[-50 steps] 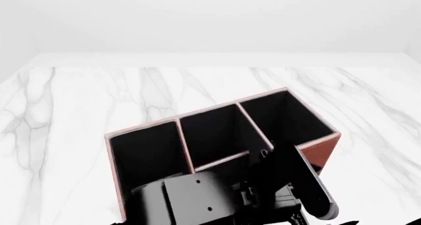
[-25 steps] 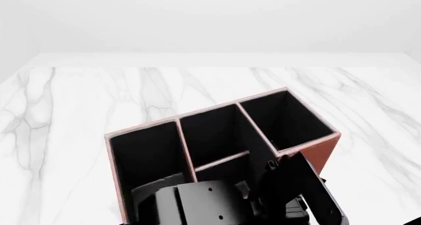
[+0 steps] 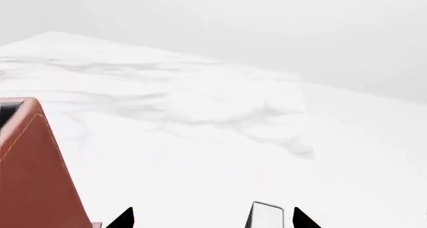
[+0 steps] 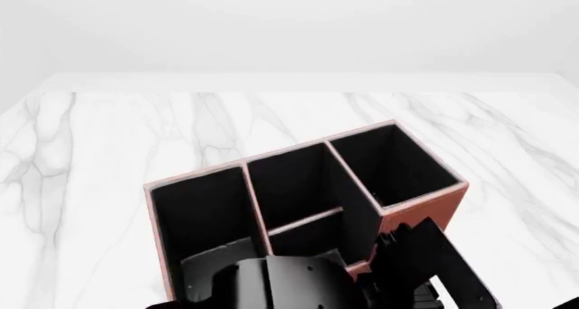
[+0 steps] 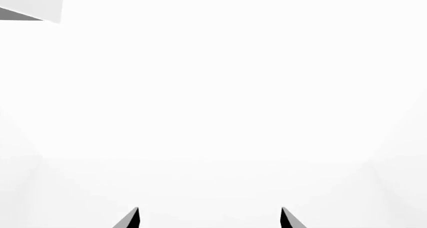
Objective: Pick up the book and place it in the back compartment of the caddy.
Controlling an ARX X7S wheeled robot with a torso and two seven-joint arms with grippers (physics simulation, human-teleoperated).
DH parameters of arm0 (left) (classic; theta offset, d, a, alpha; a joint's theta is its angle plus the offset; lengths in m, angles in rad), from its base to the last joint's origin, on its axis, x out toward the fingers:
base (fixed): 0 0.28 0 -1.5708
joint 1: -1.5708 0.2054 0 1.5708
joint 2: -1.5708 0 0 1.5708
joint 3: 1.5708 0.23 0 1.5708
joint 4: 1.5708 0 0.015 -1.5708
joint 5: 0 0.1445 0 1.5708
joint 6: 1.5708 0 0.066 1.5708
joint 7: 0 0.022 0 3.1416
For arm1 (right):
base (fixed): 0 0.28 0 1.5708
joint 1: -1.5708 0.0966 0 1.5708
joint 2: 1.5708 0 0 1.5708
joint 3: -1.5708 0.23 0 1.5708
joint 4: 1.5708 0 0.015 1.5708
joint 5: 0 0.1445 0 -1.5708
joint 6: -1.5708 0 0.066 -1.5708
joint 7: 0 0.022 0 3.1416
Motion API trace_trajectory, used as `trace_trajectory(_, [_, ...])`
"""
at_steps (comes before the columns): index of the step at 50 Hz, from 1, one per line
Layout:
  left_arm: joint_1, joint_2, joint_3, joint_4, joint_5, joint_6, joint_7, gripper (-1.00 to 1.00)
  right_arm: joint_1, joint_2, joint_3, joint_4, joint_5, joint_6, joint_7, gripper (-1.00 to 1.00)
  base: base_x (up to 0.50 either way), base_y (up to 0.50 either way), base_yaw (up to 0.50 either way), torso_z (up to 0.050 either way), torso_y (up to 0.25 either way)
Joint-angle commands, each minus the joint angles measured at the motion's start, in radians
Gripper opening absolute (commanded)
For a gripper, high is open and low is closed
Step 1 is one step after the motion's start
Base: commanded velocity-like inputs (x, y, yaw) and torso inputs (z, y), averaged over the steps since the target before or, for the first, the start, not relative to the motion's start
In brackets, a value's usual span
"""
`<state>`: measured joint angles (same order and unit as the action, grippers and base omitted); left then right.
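from my head camera i see the caddy (image 4: 299,187) sitting at an angle on the white marble table (image 4: 108,139), reddish-brown outside and black inside, with 3 cells along its far side and a smaller one in front of the middle cell. all the cells i can see into look dark and i cannot make out anything in them. the book (image 4: 434,265) is low in the frame near the bottom edge, thin and pale and mostly hidden behind my left gripper, just beside the caddy's near right corner; i cannot tell whether the 2 touch. the dark body of my left arm (image 4: 262,282) fills the bottom of the frame in front of the caddy's near wall. the left gripper (image 3: 213,219) shows in its wrist camera only as 2 black fingertips set apart at the frame edge, with the thin upright book with a pale face (image 3: 265,215) standing between them nearer 1 tip; i cannot tell if the fingers are pressing on it. that camera also catches a reddish-brown wall of the caddy close by. the right gripper (image 5: 209,218) has its 2 tips spread apart, nothing between them, facing blank white.
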<state>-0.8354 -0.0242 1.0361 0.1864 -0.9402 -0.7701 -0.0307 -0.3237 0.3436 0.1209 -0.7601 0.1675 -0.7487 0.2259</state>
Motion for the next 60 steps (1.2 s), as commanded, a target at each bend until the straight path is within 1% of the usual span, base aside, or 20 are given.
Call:
trace_trajectory(1, [-0.030, 0.018, 0.045, -0.051, -0.126, 0.062, -0.091, 1.00, -0.004, -0.014, 0.021, -0.004, -0.019, 0.003, -0.012, 1.00, 0.00, 0.00, 0.00, 0.000, 0.000])
trace_trajectory(9, [-0.044, 0.020, 0.117, -0.076, -0.189, 0.106, -0.135, 1.00, -0.002, -0.013, 0.017, 0.001, -0.021, 0.001, -0.012, 1.00, 0.00, 0.00, 0.00, 0.000, 0.000])
trace_trajectory(16, [-0.094, 0.023, 0.262, -0.085, -0.273, 0.199, -0.207, 1.00, -0.007, -0.009, 0.019, 0.002, -0.017, -0.007, -0.010, 1.00, 0.00, 0.00, 0.00, 0.000, 0.000])
trace_trajectory(35, [-0.197, 0.022, 0.507, -0.109, -0.389, 0.388, -0.281, 1.00, -0.006, -0.005, 0.018, 0.010, -0.018, -0.010, -0.005, 1.00, 0.00, 0.00, 0.00, 0.000, 0.000])
trace_trajectory(44, [-0.186, 0.024, 0.530, -0.116, -0.384, 0.395, -0.286, 1.00, -0.005, -0.003, 0.017, 0.007, -0.018, -0.006, -0.001, 1.00, 0.00, 0.00, 0.00, 0.000, 0.000])
trace_trajectory(60, [-0.122, 0.024, 0.530, -0.130, -0.325, 0.346, -0.269, 1.00, -0.002, 0.000, 0.013, 0.010, -0.020, -0.002, 0.004, 1.00, 0.00, 0.00, 0.00, 0.000, 0.000])
